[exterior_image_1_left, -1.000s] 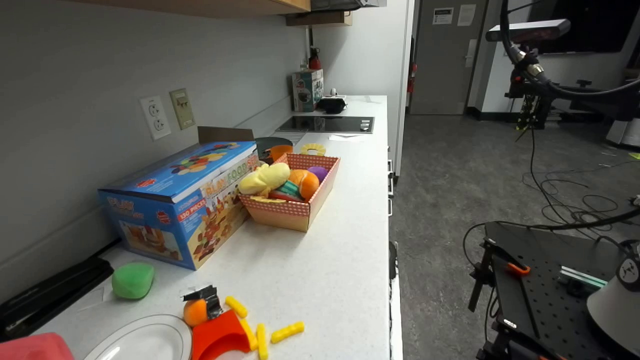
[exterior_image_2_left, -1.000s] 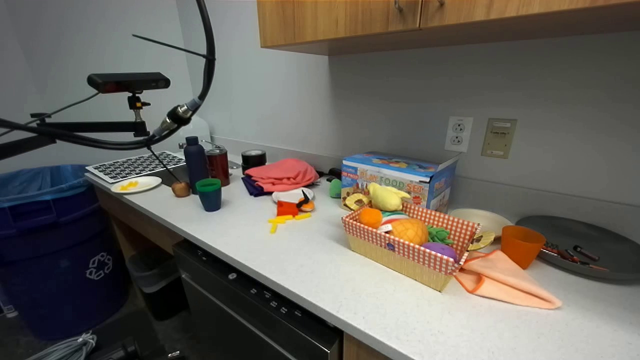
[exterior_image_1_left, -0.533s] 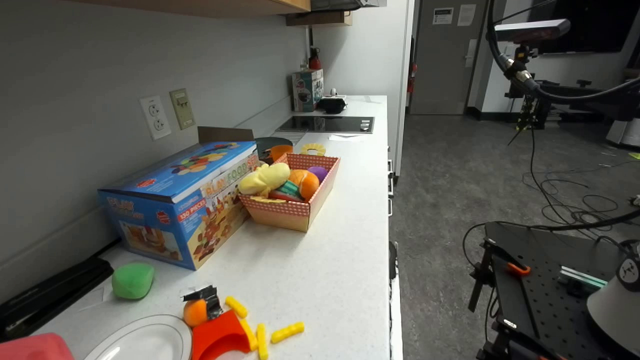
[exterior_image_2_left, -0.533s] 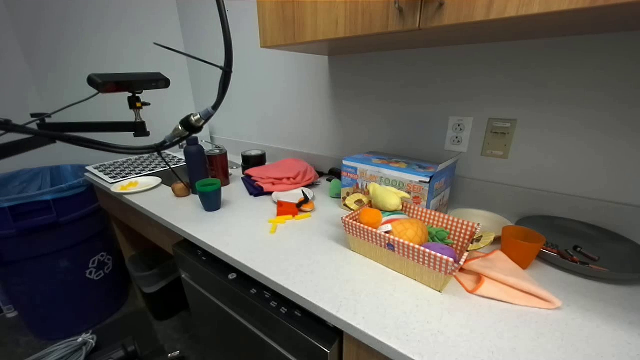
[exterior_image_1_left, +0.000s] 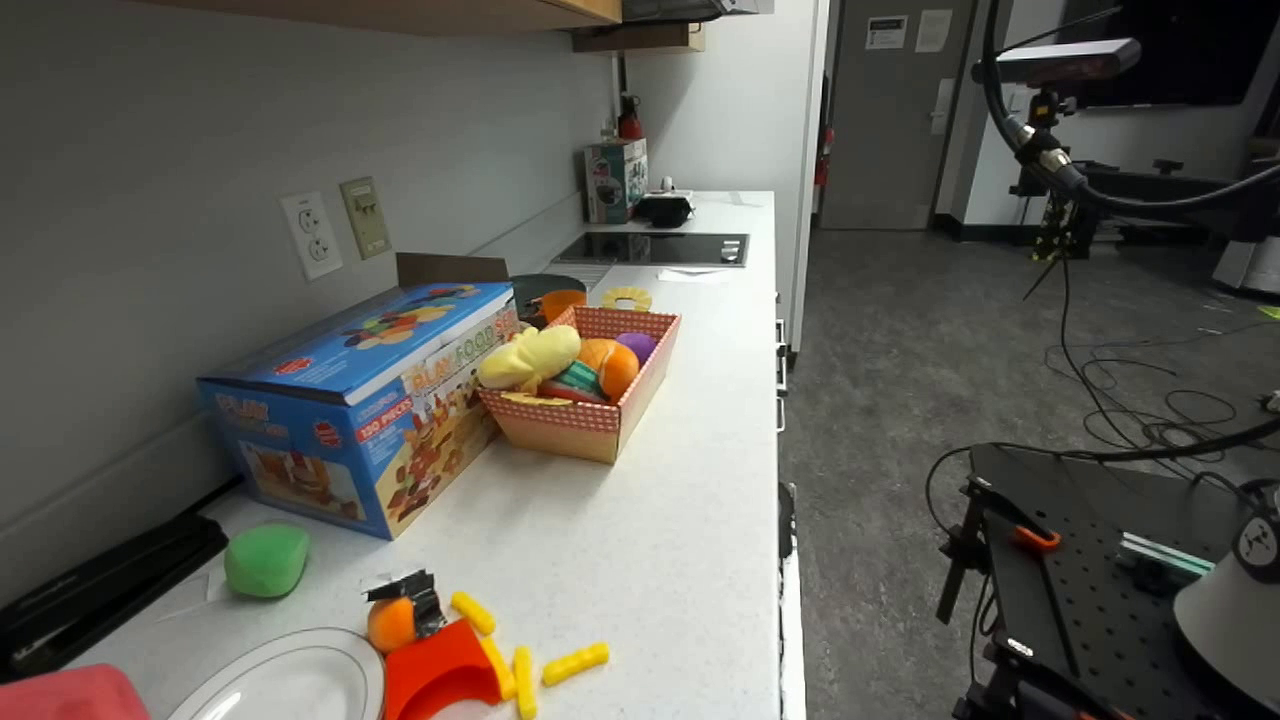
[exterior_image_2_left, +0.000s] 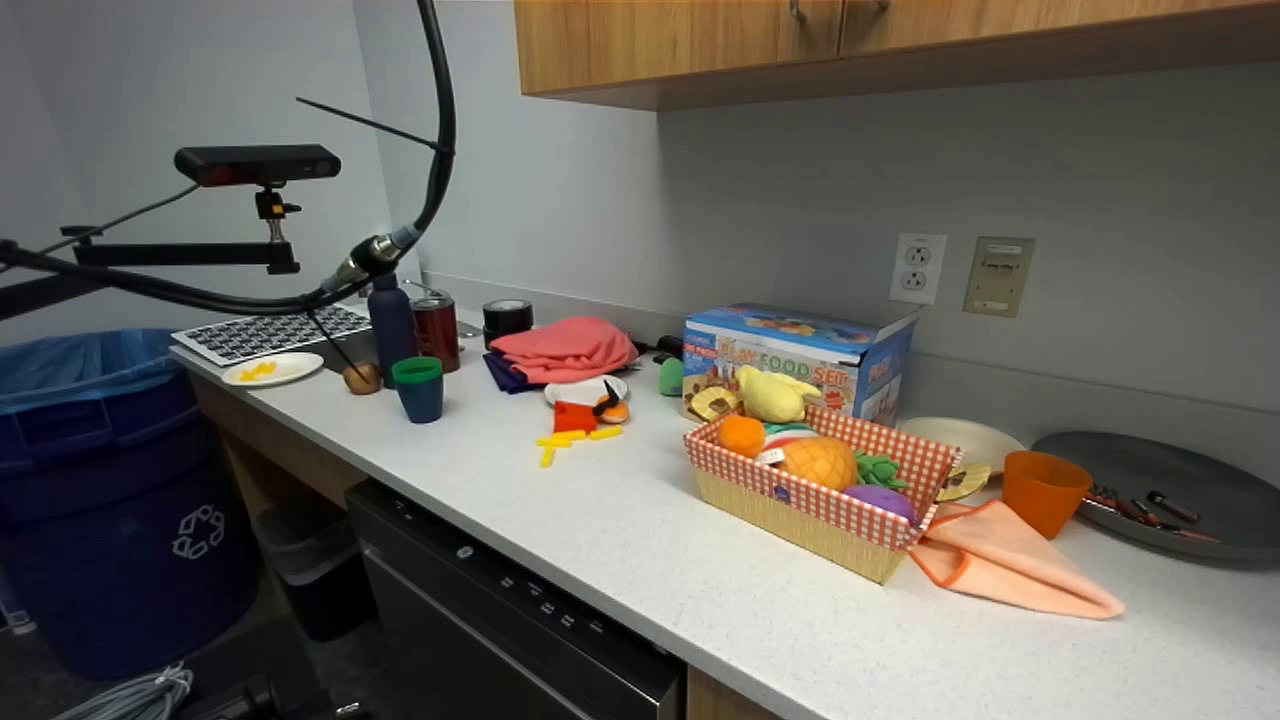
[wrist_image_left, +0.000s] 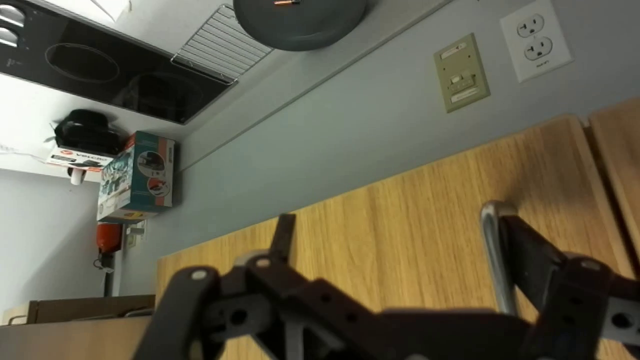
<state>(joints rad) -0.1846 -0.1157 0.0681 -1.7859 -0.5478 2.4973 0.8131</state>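
A gray wall, partly shadowed, rises from the back edge of the counter — an outlet and a switch plate above that edge. A black cooktop sits toward one end. A dishwasher fits under the front edge; a blue bin stands by the front corner at the other end. Dark floor spreads beyond the front edge — a gray door past it.

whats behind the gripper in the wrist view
Behind the gripper is a wooden cabinet door, with a metal handle beside one fingertip; whether they touch is unclear. The gripper's body covers part of the door. The door looks shut, so what's inside can't be seen.
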